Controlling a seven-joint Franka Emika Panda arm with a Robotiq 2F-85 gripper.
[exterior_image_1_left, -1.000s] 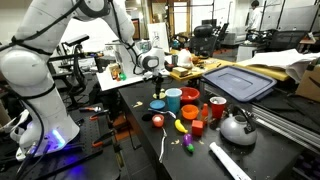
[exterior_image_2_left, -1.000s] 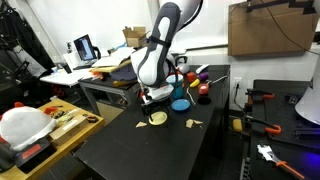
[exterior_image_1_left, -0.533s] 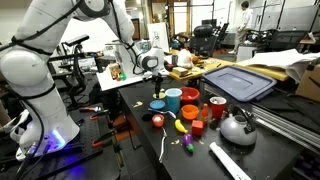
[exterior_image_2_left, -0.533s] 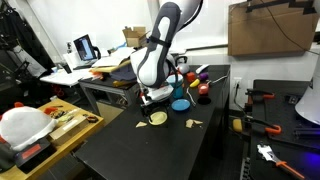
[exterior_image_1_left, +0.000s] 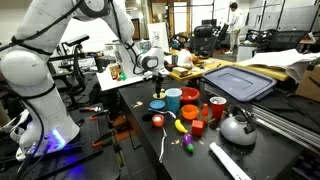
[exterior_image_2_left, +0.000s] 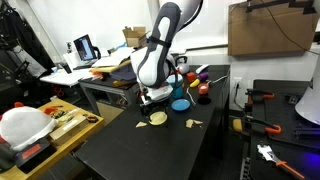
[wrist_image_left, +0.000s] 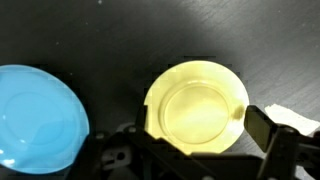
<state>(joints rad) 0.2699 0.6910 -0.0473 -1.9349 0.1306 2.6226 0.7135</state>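
The gripper (wrist_image_left: 195, 155) hangs over the yellow dish (wrist_image_left: 195, 105), jaws spread wide and holding nothing; in the wrist view its dark fingers (wrist_image_left: 275, 140) stand either side of the dish's near rim; whether they touch it, I cannot tell. The yellow dish lies flat on the black table (wrist_image_left: 250, 40), right way up, its shallow well facing the camera. Just beside it sits a blue plate (wrist_image_left: 35, 115), a thin gap between the two. A pale paper scrap (wrist_image_left: 300, 118) lies by the dish's other edge. In an exterior view the gripper (exterior_image_2_left: 155, 97) sits above the yellow dish (exterior_image_2_left: 157, 118), with the blue plate (exterior_image_2_left: 180, 103) just behind.
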